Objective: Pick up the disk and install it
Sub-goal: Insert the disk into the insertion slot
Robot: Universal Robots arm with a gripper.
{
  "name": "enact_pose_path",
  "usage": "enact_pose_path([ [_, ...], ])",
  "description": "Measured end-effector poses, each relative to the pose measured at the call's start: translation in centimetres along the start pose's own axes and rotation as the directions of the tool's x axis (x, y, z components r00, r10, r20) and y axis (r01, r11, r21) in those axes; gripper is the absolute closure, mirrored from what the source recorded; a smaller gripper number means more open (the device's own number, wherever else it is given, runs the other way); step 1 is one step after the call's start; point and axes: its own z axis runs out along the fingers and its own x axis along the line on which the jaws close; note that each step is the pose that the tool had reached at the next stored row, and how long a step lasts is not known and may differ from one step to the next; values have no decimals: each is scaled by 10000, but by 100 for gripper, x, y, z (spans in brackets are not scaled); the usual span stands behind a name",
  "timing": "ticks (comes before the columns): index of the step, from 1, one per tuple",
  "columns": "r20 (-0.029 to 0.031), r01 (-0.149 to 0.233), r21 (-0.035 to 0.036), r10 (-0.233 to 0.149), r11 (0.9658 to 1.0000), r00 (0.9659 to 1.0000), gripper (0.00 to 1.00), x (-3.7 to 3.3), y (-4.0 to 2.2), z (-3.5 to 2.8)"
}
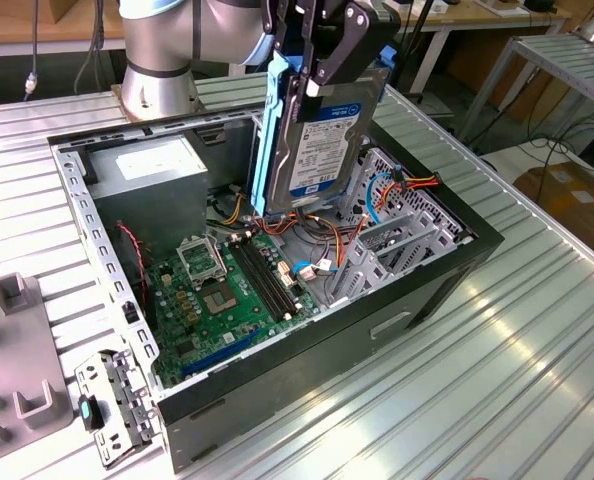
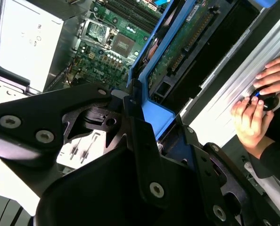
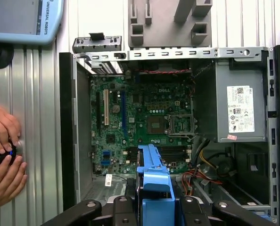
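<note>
The gripper (image 1: 305, 80) is clamped on the disk (image 1: 322, 150), its black fingers (image 1: 349, 45) pressing either side of the drive and the blue carrier (image 1: 262, 150) that frames it. The disk hangs on edge, slightly tilted, with its white-and-blue label facing the exterior view. It sits above the open computer case (image 1: 327, 370), and its lower edge comes close to the orange and red cables (image 1: 307, 225) that run between the motherboard (image 1: 217, 290) and the metal drive cage (image 1: 397, 235). Whether it touches those cables cannot be told. The grey power supply (image 1: 142, 175) sits in the case's far corner, near the arm's base (image 1: 157, 70). The case lies on its side on a ribbed metal table (image 1: 497, 380). Just outside the case, at the exterior view's lower left, a small metal bracket (image 1: 117, 405) lies beside a grey fixture (image 1: 17, 350). In the second wrist view the disk's green circuit board faces the camera. There, a person's two hands (image 2: 253, 117) rest on the table next to the case, around a small dark object (image 2: 267, 100).
</note>
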Motion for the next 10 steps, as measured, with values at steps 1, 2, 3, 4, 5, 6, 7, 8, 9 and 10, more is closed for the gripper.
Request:
enact_pose_path([
  [1, -4, 0, -1, 0, 10000, 10000, 63, 35, -1, 2],
  [2, -12, 0, -1, 0, 10000, 10000, 63, 61, -2, 3],
  [3, -20, 0, 0, 0, 10000, 10000, 63, 87, -3, 4],
  [4, -29, -1, 1, 1, 10000, 10000, 63, 114, -4, 6],
  [5, -33, -1, 1, 1, 10000, 10000, 63, 144, -6, 8],
  [6, -35, -1, 2, 1, 10000, 10000, 63, 193, -11, 12],
  [7, -35, -1, 1, 1, 10000, 10000, 63, 224, -15, 15],
  [8, -38, -1, 1, 1, 10000, 10000, 63, 261, -22, 19],
  [9, -40, -1, 1, 1, 10000, 10000, 63, 284, -30, 21],
  [10, -44, -2, 1, 2, 10000, 10000, 63, 307, -47, 24],
])
